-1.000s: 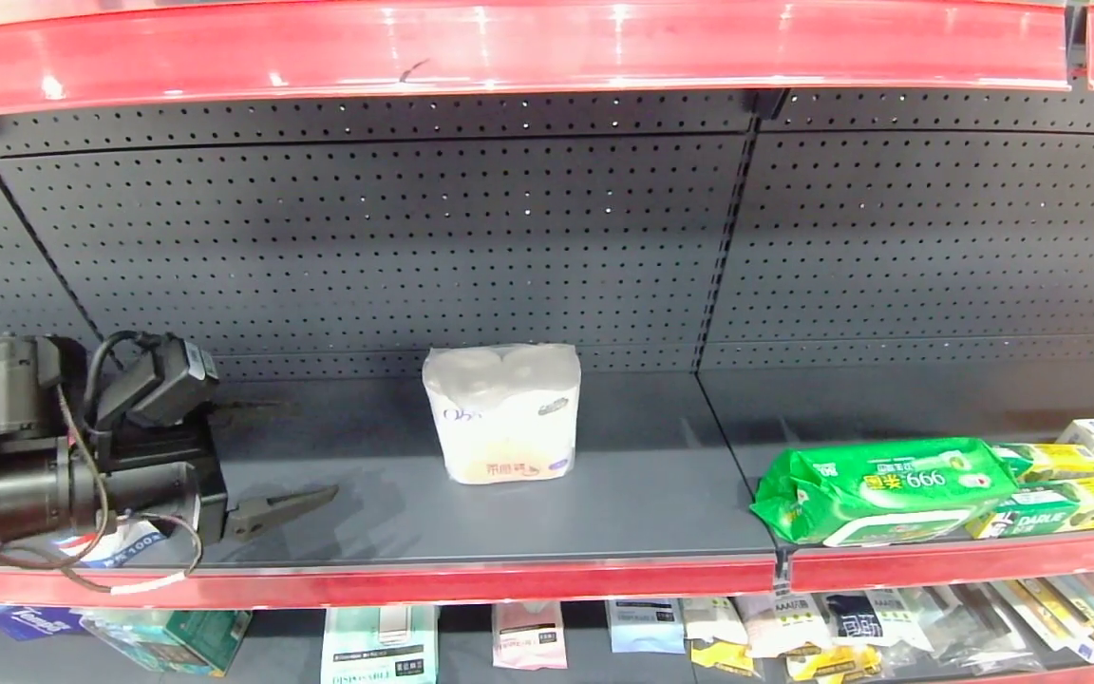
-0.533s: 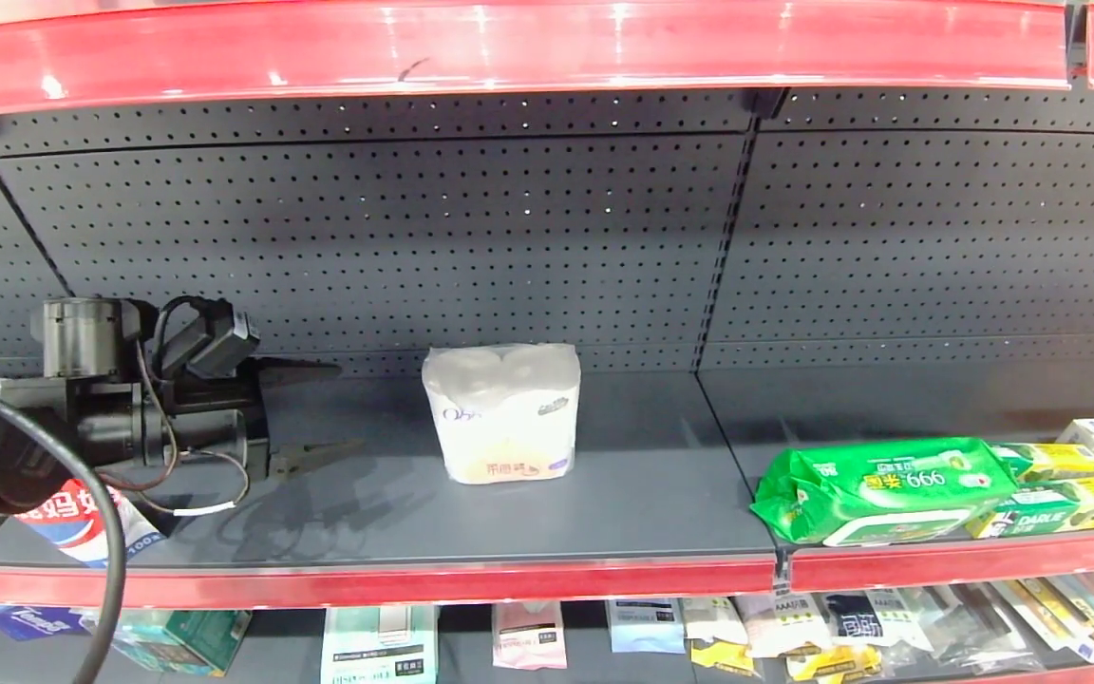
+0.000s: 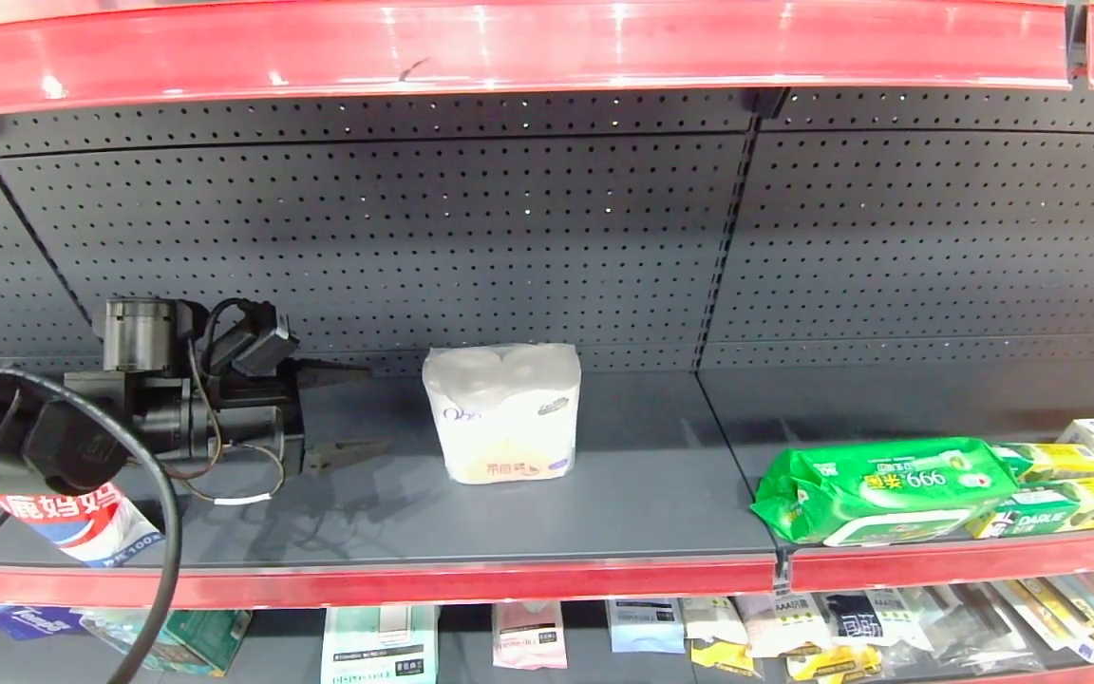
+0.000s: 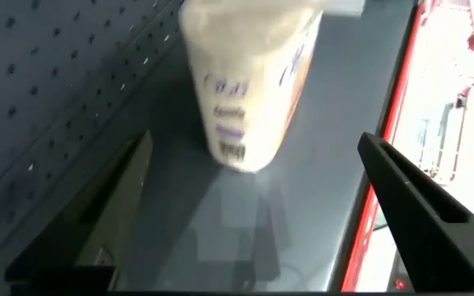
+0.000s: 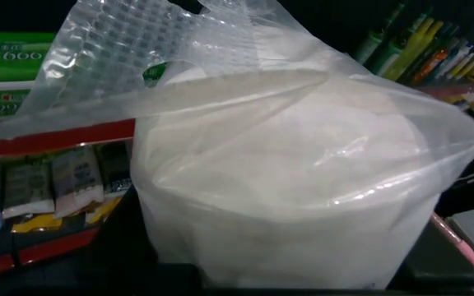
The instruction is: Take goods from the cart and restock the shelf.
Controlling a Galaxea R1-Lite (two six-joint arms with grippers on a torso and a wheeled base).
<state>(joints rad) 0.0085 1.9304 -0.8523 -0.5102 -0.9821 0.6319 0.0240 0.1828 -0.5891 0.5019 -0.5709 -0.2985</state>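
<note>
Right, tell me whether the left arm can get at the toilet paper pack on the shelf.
Probably yes. The left arm sits at shelf level, jaws open and pointed at the toilet paper pack, with only bare shelf between them.

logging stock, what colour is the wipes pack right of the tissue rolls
The wipes pack is bright green; the head view shows it best.

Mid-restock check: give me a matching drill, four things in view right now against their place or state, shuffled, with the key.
1. white roll pack
2. green wipes pack
3. left gripper
4. clear-wrapped bundle

A. lying flat at the front edge of the shelf, right bay
B. fingers open, left of the roll pack, not touching it
C. seen close in the right wrist view
D. upright, mid-shelf

Pairs: 1-D, 2-A, 3-B, 4-C.
</note>
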